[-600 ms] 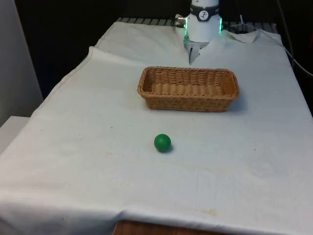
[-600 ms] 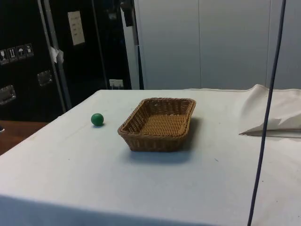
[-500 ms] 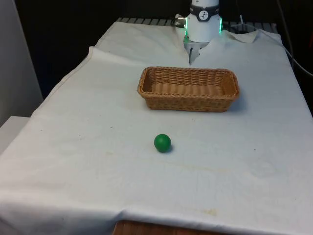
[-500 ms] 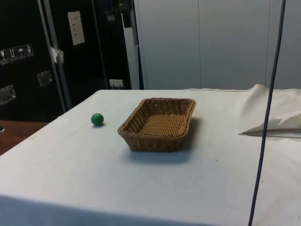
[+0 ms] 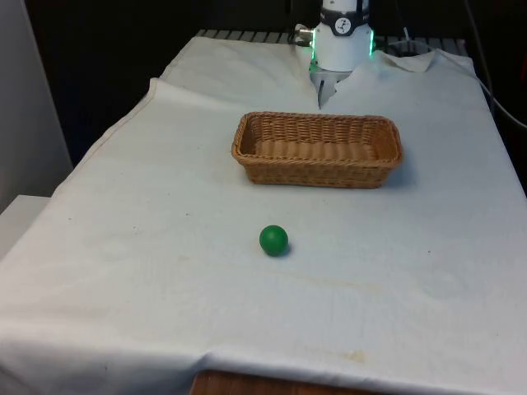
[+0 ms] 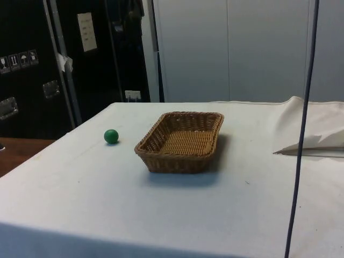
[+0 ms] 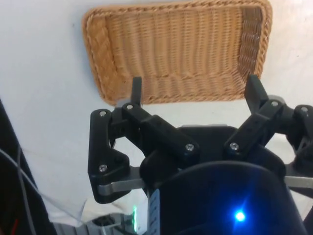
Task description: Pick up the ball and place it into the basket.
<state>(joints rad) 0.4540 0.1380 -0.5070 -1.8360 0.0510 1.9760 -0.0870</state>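
Hovering high above the basket point(image 7: 176, 49), the gripper point(image 7: 195, 90) has its fingers spread wide. The ball point(image 5: 273, 239) lies on the cloth point(image 5: 123, 247), well apart from the basket.

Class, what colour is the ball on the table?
Green; the ball shows best in the front view.

My gripper point(image 7: 195, 90) hangs high, pointing down, its two black fingers point(image 7: 136, 90) spread wide apart with nothing between them. My white arm's base point(image 5: 342, 37) stands upright.
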